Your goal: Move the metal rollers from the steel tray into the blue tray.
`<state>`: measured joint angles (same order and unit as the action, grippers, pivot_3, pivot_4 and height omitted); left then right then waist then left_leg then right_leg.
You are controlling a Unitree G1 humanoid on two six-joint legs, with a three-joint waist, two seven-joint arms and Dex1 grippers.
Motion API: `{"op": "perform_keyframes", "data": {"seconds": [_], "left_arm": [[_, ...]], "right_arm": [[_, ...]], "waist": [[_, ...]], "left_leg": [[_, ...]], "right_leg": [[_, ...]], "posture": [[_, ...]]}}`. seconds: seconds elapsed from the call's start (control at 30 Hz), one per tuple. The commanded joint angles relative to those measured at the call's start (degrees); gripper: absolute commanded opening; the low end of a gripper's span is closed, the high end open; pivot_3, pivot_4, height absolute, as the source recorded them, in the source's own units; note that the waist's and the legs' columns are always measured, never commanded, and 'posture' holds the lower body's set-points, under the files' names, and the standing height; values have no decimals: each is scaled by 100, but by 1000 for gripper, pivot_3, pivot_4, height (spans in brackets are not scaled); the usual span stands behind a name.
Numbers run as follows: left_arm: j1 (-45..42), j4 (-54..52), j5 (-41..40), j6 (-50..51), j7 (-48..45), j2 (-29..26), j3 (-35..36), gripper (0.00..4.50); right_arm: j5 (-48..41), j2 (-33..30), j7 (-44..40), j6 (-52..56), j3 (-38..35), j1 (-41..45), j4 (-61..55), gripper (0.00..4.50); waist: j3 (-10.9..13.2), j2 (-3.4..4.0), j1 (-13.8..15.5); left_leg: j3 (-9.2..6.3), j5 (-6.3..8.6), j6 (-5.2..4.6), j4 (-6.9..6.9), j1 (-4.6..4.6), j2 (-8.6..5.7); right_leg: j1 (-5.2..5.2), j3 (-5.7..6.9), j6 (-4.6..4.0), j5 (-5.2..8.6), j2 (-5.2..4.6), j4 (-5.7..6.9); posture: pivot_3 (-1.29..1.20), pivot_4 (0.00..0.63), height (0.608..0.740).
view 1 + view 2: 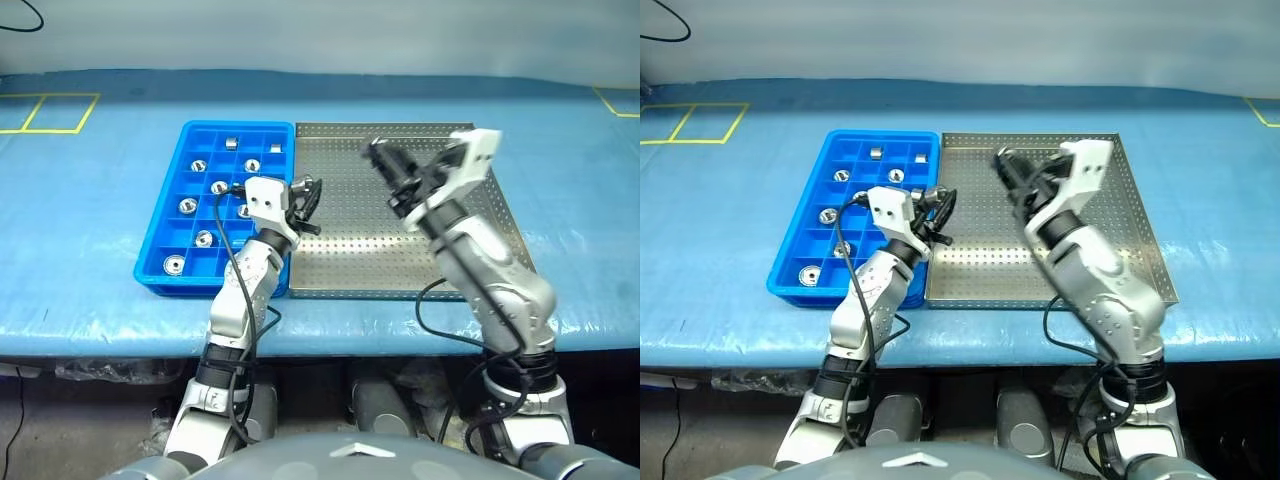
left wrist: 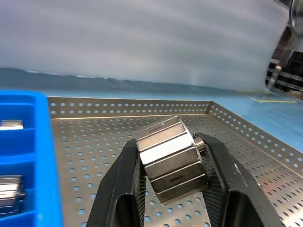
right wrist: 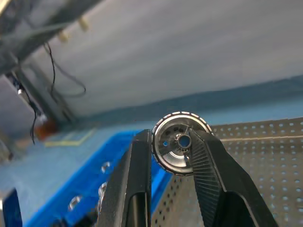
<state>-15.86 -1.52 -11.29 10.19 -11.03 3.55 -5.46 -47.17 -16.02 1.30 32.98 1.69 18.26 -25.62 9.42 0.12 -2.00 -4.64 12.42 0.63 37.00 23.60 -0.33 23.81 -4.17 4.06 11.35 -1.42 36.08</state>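
Observation:
The blue tray lies left of the steel tray, their long sides touching. Several metal rollers rest in the blue tray's compartments. My left gripper hovers over the seam between the two trays, shut on a faceted metal roller held between its fingers. Raised above the far left part of the steel tray, my right gripper is shut on another roller, whose round end with the central hole faces the wrist camera.
Both trays sit on a blue plastic-covered table, near its front edge. Yellow tape squares mark the far left and far right of the table. Cables run along my left arm.

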Motion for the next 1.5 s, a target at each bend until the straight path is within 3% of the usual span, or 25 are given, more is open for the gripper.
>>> {"op": "perform_keyframes", "data": {"seconds": [0.03,0.17,0.57,0.9,1.5], "left_arm": [[55,-215,318,-174,404,-132,226,1274],[318,-622,280,276,734,-137,449,1274],[1587,-2390,651,1663,947,-534,86,1274],[2131,-2654,825,2005,1394,-244,-51,1274],[2692,-3194,873,2495,1419,-272,-139,1274]], "right_arm": [[238,178,-203,-168,-16,73,-124,839],[439,241,-444,-90,49,181,0,839],[1111,240,-1151,96,378,467,400,839],[1737,263,-1325,394,652,764,833,839],[2276,443,-2068,1205,1331,973,1209,839]], "waist": [[1,-2,20],[5,-9,67],[6,-10,145],[5,-10,234],[4,-8,380]], "left_leg": [[0,0,0,2,2,-2],[3,1,-2,10,11,-14],[-7,1,0,7,4,-8],[-9,1,0,1,1,-8],[-11,2,1,-2,0,-5]], "right_leg": [[-2,-1,3,-2,-2,-3],[-7,-4,17,-10,-16,-19],[-7,10,6,-4,-14,-9],[-7,13,3,-2,-15,-10],[-4,18,-2,2,-15,-9]], "posture": [[42,150,740],[66,150,740],[165,150,740],[215,150,740],[269,150,740]]}}
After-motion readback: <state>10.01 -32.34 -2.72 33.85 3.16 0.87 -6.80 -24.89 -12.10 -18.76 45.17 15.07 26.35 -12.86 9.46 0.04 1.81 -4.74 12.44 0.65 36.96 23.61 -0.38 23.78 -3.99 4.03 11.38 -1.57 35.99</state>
